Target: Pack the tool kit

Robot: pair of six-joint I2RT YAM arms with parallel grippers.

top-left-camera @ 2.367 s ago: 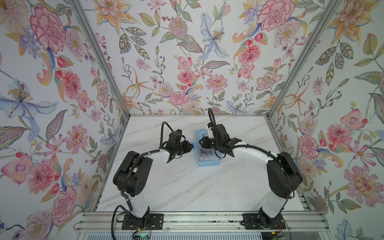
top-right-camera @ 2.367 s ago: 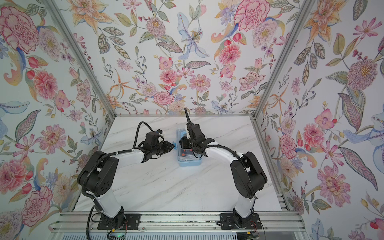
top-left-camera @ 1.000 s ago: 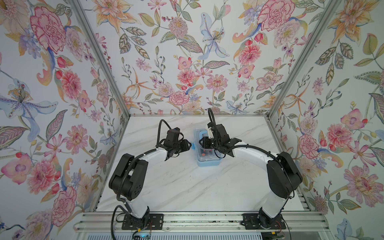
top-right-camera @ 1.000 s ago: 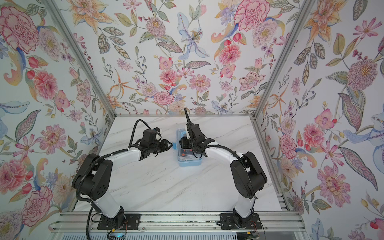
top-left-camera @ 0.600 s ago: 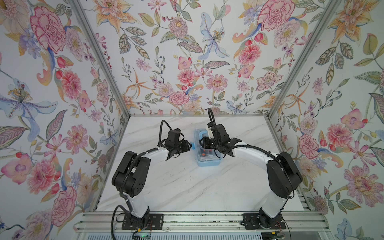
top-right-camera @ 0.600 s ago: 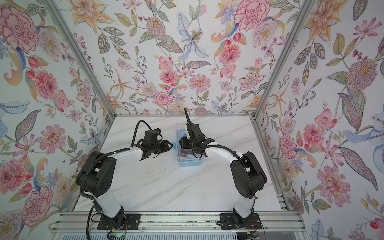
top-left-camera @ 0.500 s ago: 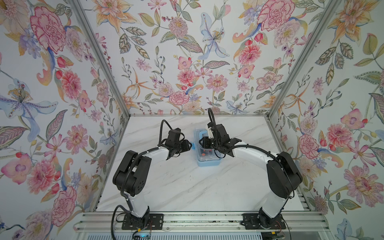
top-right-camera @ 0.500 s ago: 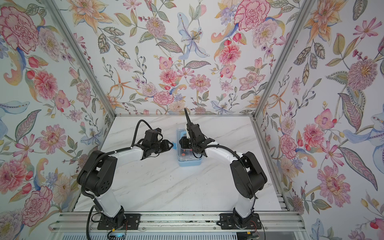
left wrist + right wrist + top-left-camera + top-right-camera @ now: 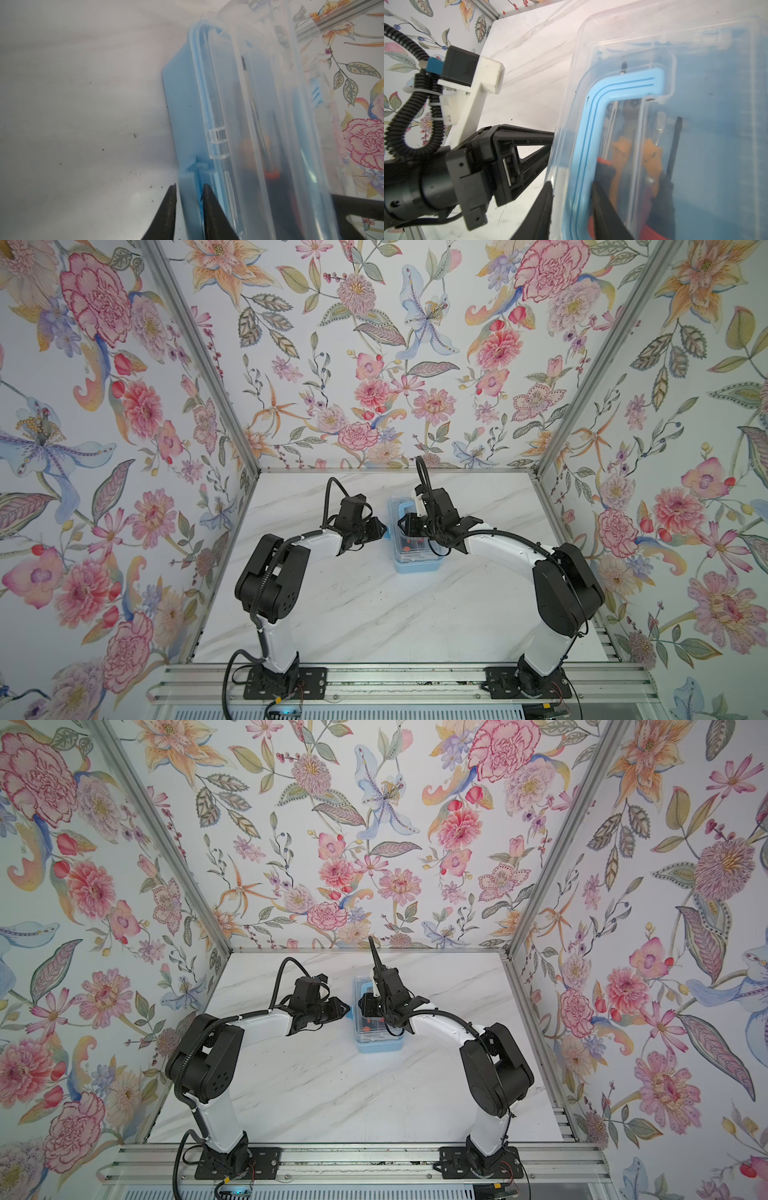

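Tool box (image 9: 414, 566), blue base with clear lid (image 9: 695, 62), sits on the table (image 9: 374, 614) near its back edge and about mid-width, well clear of the side edges. The lid is down. Orange-handled pliers (image 9: 623, 149) and a dark screwdriver (image 9: 675, 145) show through it, so packing looks done and closing is the step in hand.

Left gripper (image 9: 189, 185) is closing on the side latch (image 9: 188, 199), one finger to each side, likely to snap it home.

Right gripper (image 9: 572, 185) is clamped around the blue handle (image 9: 623, 83) on the lid, probably to press the lid flat so the latch can catch. In both top views the two grippers meet at the box's left long side.
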